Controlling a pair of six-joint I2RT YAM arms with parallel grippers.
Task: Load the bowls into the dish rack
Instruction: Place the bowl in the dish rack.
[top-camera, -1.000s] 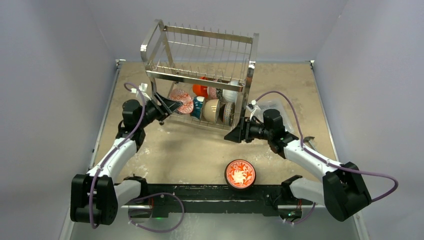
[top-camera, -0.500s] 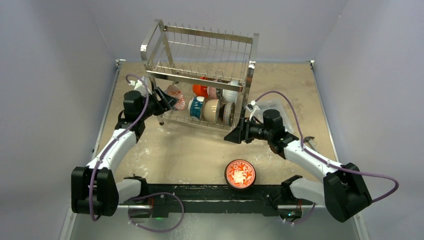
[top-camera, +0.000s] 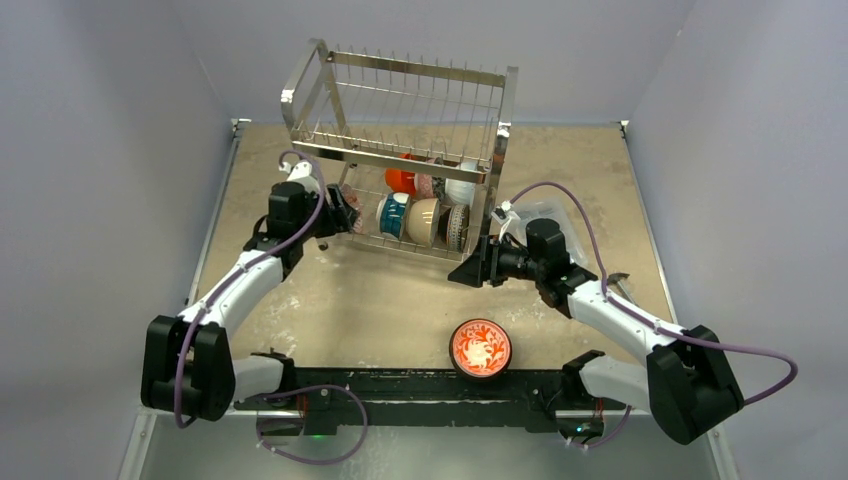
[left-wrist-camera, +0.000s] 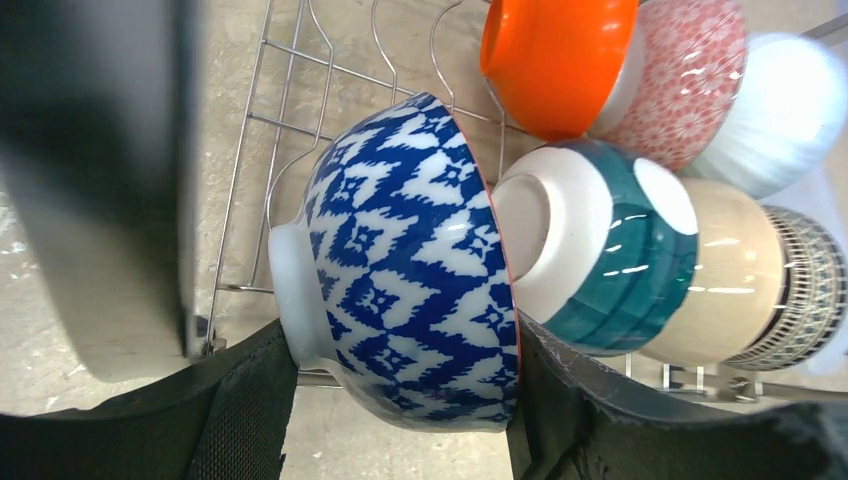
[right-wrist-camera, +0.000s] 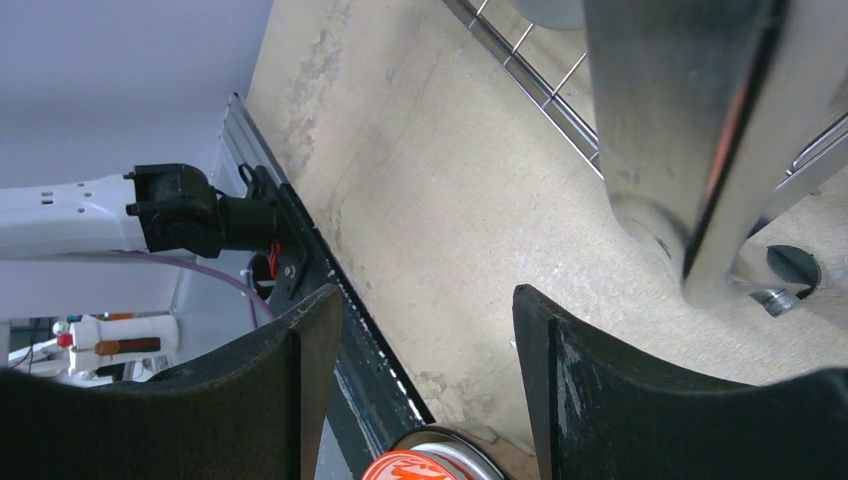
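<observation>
Blue-and-white patterned bowl (left-wrist-camera: 400, 270) lies on its side, clamped between the left gripper's (left-wrist-camera: 405, 345) fingers (left-wrist-camera: 240, 410). It is over the lower wire shelf of the dish rack (top-camera: 400, 150), and its rim is still a little short of a teal bowl (left-wrist-camera: 610, 260) just beyond one finger. The right gripper (right-wrist-camera: 422, 300) has its fingers apart with nothing between them. A rack leg (right-wrist-camera: 690, 150) stands just past one fingertip. A red-and-white bowl (top-camera: 481, 347) rests on the table (top-camera: 400, 300), back behind the fingers.
</observation>
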